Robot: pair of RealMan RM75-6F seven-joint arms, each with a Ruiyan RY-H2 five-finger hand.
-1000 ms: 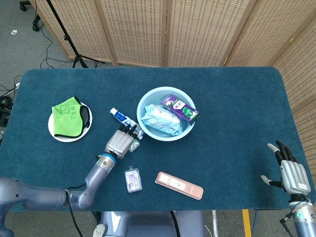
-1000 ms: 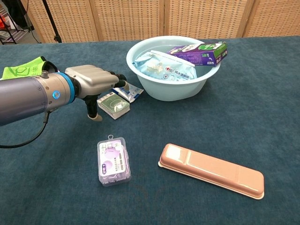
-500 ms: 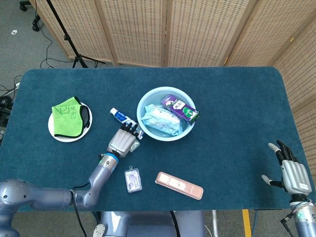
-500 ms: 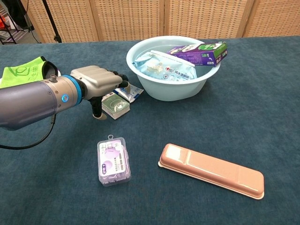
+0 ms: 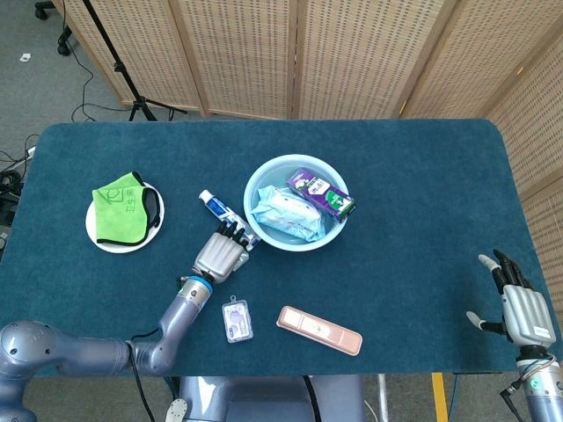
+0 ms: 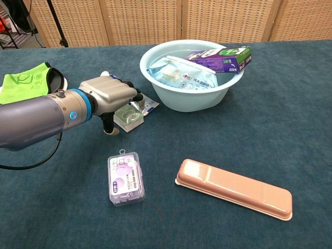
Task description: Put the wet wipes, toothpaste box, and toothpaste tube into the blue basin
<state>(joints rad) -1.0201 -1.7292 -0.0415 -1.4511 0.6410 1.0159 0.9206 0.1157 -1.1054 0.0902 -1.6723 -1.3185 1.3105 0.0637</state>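
My left hand [image 6: 106, 94] has moved a little down and to the right over the last second, and now its fingers [image 6: 130, 95] reach over the toothpaste tube [image 5: 221, 211], which lies on the table just beside the blue basin [image 6: 155, 75], on its left side. From the chest view the fingertips seem to touch the tail end of the tube, but I cannot tell if they already close on it or only rest on top, because the hand covers the contact. A small green packet [image 6: 129, 117] lies just under my hand, so I judge there is some risk to catch it together with the tube. The wet wipes [image 6: 179, 75] and the toothpaste box [image 6: 220, 57] are already inside the basin, the box leaning on the rim, so only the tube is left. My right hand [image 5: 519, 308] hangs far at the table's edge, fingers spread, holding nothing.
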